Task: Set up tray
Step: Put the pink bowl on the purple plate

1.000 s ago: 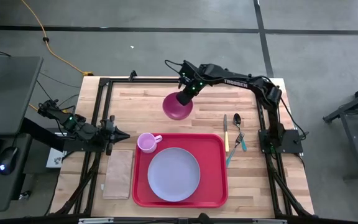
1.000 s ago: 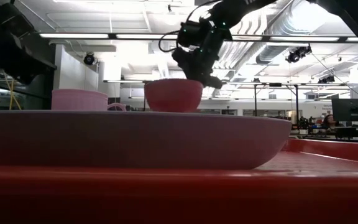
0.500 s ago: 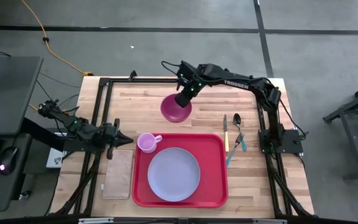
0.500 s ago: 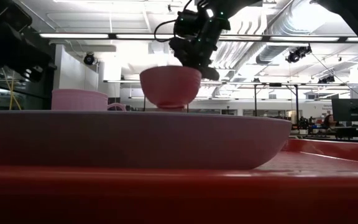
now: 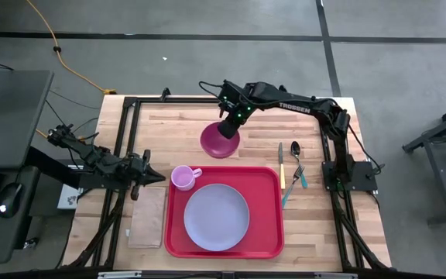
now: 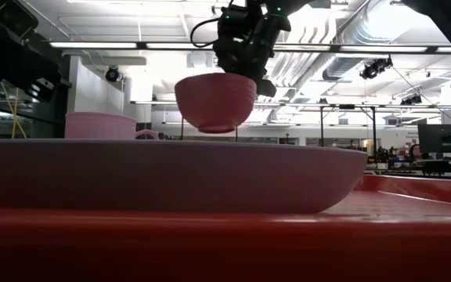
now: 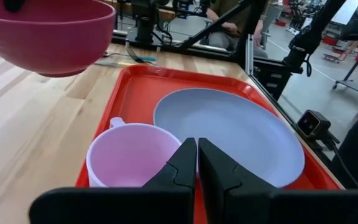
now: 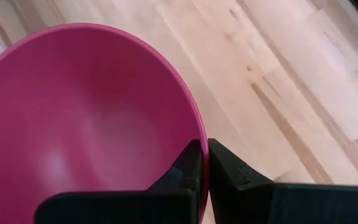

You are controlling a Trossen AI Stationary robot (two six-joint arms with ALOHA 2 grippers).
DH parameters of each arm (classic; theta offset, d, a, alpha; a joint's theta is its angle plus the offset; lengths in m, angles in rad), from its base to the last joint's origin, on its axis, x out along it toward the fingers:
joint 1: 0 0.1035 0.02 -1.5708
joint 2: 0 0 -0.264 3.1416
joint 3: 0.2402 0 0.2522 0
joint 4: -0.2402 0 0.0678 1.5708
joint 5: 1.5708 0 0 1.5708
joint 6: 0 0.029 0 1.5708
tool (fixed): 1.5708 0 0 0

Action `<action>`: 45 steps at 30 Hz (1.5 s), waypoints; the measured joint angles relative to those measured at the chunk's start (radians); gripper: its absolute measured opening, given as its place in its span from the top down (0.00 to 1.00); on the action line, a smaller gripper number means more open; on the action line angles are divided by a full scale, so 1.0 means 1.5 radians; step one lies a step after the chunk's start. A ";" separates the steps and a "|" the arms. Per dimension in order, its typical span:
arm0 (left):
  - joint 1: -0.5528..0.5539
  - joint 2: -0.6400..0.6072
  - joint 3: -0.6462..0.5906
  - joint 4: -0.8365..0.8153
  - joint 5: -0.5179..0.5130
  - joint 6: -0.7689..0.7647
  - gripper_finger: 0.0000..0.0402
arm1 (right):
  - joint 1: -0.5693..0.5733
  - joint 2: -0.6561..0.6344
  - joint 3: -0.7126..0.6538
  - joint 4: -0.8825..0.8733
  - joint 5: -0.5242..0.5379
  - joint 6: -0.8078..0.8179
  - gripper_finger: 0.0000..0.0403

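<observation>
Right claw [image 5: 231, 122] was pinched shut on the rim of the pink bowl [image 5: 220, 140], which hung clear of the tabletop [image 5: 308, 232] at upper centre of the high view. Red tray [image 5: 269, 232] sat at lower centre, carrying the plate [image 5: 216, 216] and cup [image 5: 182, 177].

Left claw [image 5: 152, 175] was closed and empty, parked just beside the cup at the tray's left corner.

Risks, as judged: a one-sided rim pinch could let the bowl tilt or slip; a low approach could clip the cup or tray rim; lowering onto the plate edge could leave it rocking.
</observation>
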 joint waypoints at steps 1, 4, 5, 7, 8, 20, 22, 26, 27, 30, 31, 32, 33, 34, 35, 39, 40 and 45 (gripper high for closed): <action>0.000 0.000 0.000 0.000 0.001 0.000 0.89 | 0.003 0.000 0.000 -0.003 -0.006 0.000 1.00; 0.000 0.000 0.000 0.000 0.002 0.000 0.89 | 0.014 0.000 0.000 -0.004 -0.026 0.000 1.00; 0.000 0.000 0.000 -0.001 0.002 0.000 0.89 | 0.019 0.000 0.000 -0.004 -0.027 0.000 1.00; 0.000 0.000 0.000 -0.002 0.002 0.000 0.89 | 0.026 0.000 0.000 -0.004 -0.028 0.000 1.00; 0.000 0.000 0.000 -0.002 0.003 0.000 0.89 | 0.030 0.000 0.000 -0.004 -0.028 0.001 1.00; 0.000 0.000 0.000 -0.003 0.007 -0.001 0.89 | 0.074 0.000 0.000 -0.052 -0.030 0.014 1.00; 0.000 0.000 0.000 -0.003 0.007 -0.001 0.89 | 0.080 0.000 0.000 -0.054 -0.033 0.015 1.00; 0.000 0.000 0.000 -0.003 0.008 -0.001 0.89 | 0.091 -0.006 0.000 -0.056 -0.052 0.027 1.00; 0.000 0.000 0.000 -0.003 0.011 -0.001 0.89 | 0.093 -0.011 0.000 -0.058 -0.054 0.033 1.00; 0.000 0.000 0.000 -0.004 0.023 -0.001 0.89 | 0.101 -0.022 0.000 -0.064 -0.055 0.046 1.00; 0.000 0.000 0.000 -0.004 0.024 -0.002 0.89 | 0.104 -0.024 0.000 -0.063 -0.055 0.051 1.00; 0.000 0.000 0.000 -0.004 0.024 -0.004 0.89 | 0.108 -0.027 0.000 -0.065 -0.055 0.055 1.00; 0.000 0.000 0.000 -0.004 0.024 -0.005 0.89 | 0.113 -0.028 0.000 -0.070 -0.056 0.061 1.00; 0.000 0.000 0.000 -0.004 0.024 -0.006 0.89 | 0.118 -0.029 0.000 -0.074 -0.055 0.066 1.00; 0.000 0.000 0.000 -0.004 0.024 -0.006 0.89 | 0.124 -0.030 0.000 -0.077 -0.056 0.070 1.00; 0.000 0.000 0.000 -0.004 0.031 -0.006 0.89 | 0.151 -0.030 0.000 -0.085 -0.058 0.083 1.00; 0.000 0.000 0.000 -0.004 0.038 -0.006 0.89 | 0.158 -0.030 0.000 -0.083 -0.057 0.088 1.00; 0.000 0.000 -0.001 -0.004 0.059 -0.006 0.89 | 0.193 -0.030 0.000 -0.082 -0.043 0.115 1.00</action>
